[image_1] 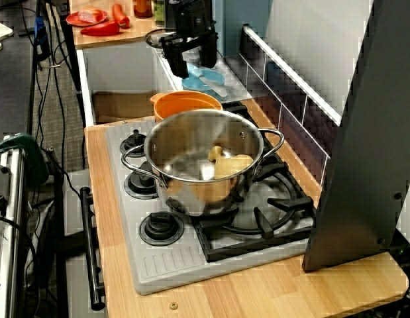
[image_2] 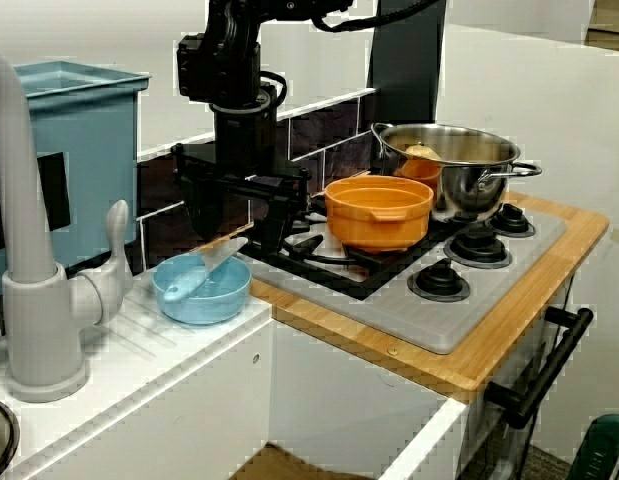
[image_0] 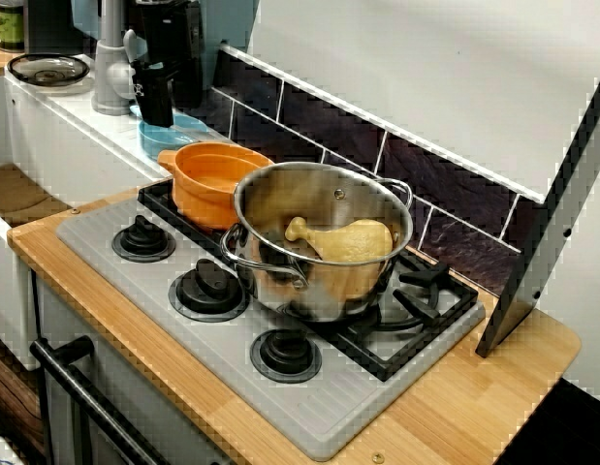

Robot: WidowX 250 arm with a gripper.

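While the gripper (image_2: 234, 228) hangs at centre-left of the view from the side, jaws spread wide with nothing clamped, the blue bowl (image_2: 194, 300) sits just beneath it on the white counter (image_2: 169, 350). A pale scoop (image_2: 217, 262) leans inside, not yet grasped. Right of it, on the stove (image_2: 389, 310), an orange pot (image_2: 379, 212) stands just beside a steel pot (image_2: 469, 185) holding a drumstick (image_0: 343, 240).

A light-blue bowl (image_2: 204, 305) stands upright on the white counter (image_2: 119, 345), left of centre in the lower half of the view from the side. A matching blue spoon (image_2: 179, 292) lies inside it, its handle leaning over the rim toward the upper right.
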